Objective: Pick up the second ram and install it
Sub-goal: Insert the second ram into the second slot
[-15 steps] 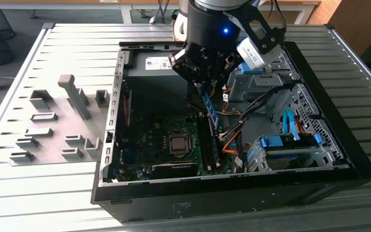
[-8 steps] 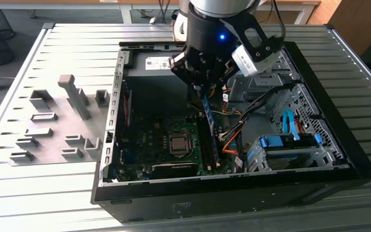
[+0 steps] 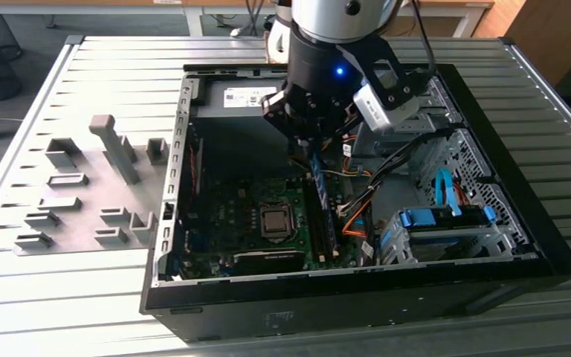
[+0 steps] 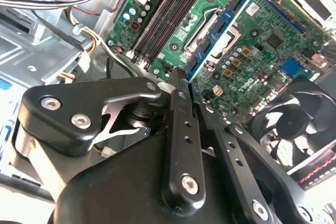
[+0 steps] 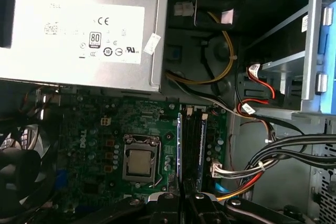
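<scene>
The gripper (image 4: 185, 80) has its two fingers (image 4: 177, 85) pressed on the second ram (image 4: 223, 27), pinching one end of it. There is one such stick in the grip. It stands on its thin edge, and its long axis runs straight away from the fingertips, parallel to the dark memory slots (image 4: 168, 14) that lie just beside it. I cannot tell if it already sits in a slot.

In the first wrist view the ram (image 5: 179, 140) is a thin blue line ahead of the gripper (image 5: 184, 195). Near it is one processor socket (image 5: 139, 161), and far beyond the fingers is one power supply (image 5: 79, 30) with one white printed label (image 5: 97, 35).

One fan (image 4: 294, 124) is beside the fingers.

In the exterior view the gripper (image 3: 311, 149) is inside the open computer case (image 3: 523, 245), with the ram (image 3: 318, 186) under it.
</scene>
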### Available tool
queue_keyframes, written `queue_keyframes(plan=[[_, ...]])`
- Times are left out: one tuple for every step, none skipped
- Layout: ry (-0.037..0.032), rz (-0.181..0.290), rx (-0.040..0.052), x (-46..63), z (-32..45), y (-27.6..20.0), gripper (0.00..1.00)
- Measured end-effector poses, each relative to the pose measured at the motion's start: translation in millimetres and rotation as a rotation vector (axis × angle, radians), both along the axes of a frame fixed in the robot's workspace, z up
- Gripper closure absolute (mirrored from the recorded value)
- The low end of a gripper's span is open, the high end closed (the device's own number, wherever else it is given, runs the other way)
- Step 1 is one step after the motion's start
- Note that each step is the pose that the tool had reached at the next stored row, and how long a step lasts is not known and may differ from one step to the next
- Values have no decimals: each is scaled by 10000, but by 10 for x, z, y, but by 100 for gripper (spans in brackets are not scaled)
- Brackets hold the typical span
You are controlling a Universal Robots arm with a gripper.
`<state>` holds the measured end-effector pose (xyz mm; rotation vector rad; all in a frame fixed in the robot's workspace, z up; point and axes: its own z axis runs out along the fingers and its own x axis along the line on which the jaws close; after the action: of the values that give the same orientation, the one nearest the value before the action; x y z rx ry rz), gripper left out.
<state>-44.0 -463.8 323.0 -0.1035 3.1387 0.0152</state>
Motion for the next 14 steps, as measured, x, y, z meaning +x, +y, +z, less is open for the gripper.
queue_keyframes(plan=[[5, -1, 0, 0, -18, 0, 86], [6, -1, 1, 0, -37, 0, 86], [7, -1, 1, 0, -54, 0, 86], [7, 0, 2, 0, -69, 0, 86], [7, 0, 1, 0, -79, 0, 86], [7, 0, 1, 0, -89, 0, 86], [7, 0, 3, 0, -100, 0, 86], [7, 0, 1, 0, -108, 0, 86], [7, 0, 2, 0, -115, 0, 86], [8, 0, 0, 0, -117, 0, 86], [8, -1, -1, 0, -117, 0, 86], [8, 0, -2, 0, -117, 0, 86], [8, 0, -1, 0, -117, 0, 86], [7, 0, 0, 0, -118, 0, 86]])
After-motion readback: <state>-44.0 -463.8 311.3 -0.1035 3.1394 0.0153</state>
